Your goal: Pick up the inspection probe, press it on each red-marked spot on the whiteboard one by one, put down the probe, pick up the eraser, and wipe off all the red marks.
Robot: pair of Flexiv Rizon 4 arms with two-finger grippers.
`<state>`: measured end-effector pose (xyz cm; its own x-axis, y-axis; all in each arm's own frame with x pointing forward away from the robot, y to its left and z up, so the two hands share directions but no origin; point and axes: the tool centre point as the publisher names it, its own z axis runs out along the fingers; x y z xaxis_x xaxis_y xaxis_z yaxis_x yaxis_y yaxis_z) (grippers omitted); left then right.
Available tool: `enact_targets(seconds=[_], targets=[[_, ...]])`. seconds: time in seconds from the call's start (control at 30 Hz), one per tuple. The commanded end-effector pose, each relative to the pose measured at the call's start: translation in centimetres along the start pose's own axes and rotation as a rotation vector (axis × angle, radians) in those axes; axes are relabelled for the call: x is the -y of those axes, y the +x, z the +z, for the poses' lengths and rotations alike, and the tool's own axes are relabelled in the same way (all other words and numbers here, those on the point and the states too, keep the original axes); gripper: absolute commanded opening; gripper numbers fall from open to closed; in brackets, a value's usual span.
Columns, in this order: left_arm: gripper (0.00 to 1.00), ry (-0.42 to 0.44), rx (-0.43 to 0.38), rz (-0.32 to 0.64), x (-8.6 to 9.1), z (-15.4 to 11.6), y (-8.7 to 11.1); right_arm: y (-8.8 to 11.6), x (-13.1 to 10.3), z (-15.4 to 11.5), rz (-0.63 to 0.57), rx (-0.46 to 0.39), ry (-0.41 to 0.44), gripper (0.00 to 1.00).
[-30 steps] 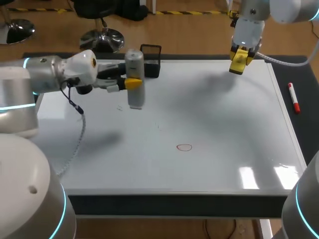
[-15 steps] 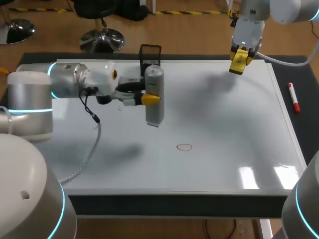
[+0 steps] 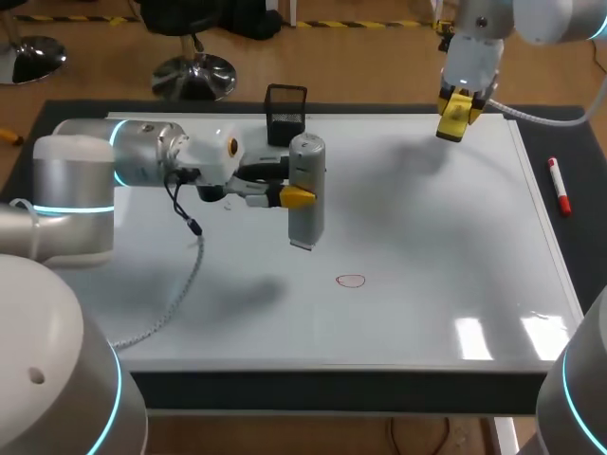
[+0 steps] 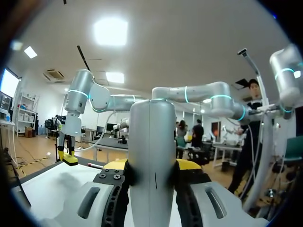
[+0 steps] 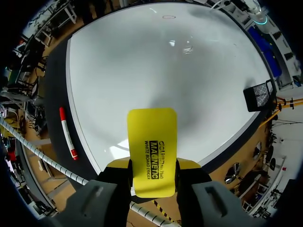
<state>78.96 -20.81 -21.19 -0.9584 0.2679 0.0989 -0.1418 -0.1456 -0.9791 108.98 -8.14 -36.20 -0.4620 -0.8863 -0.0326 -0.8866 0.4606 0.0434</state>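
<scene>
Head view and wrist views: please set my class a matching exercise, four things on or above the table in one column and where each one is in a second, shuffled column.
Things:
1. grey cylindrical probe
2. yellow flat eraser
3. red-and-white marker pen
4. black mesh holder

Places:
A. lying on the dark mat beside the whiteboard
B. standing at the whiteboard's far edge
C. held upright in the left gripper
D. held in the right gripper

Pairs: 1-C, 2-D, 3-A, 4-B
</scene>
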Motion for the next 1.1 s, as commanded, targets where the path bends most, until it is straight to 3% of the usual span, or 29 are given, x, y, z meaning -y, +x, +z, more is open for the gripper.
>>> enact_targets(seconds=[0.03,0.4,0.77,1.1], targets=[[0.00,0.001,-0.005,-0.001,0.1,0.0,-0.1,0.0,0.1,-0.1,-0.002,-0.005,0.001,0.00],[0.00,0.027,0.009,0.006,-0.4,-0.5,-0.2,0.0,0.1,-0.1,-0.002,-0.005,0.001,0.00],[0.00,0.033,-0.100,0.041,-1.7,3.9,0.2,0.0,0.1,-0.1,-0.002,-0.005,0.001,0.00],[0.00,0.030,-0.218,0.015,-4.3,8.3,-0.8,0.0,0.1,-0.1,-0.002,-0.005,0.001,0.00]])
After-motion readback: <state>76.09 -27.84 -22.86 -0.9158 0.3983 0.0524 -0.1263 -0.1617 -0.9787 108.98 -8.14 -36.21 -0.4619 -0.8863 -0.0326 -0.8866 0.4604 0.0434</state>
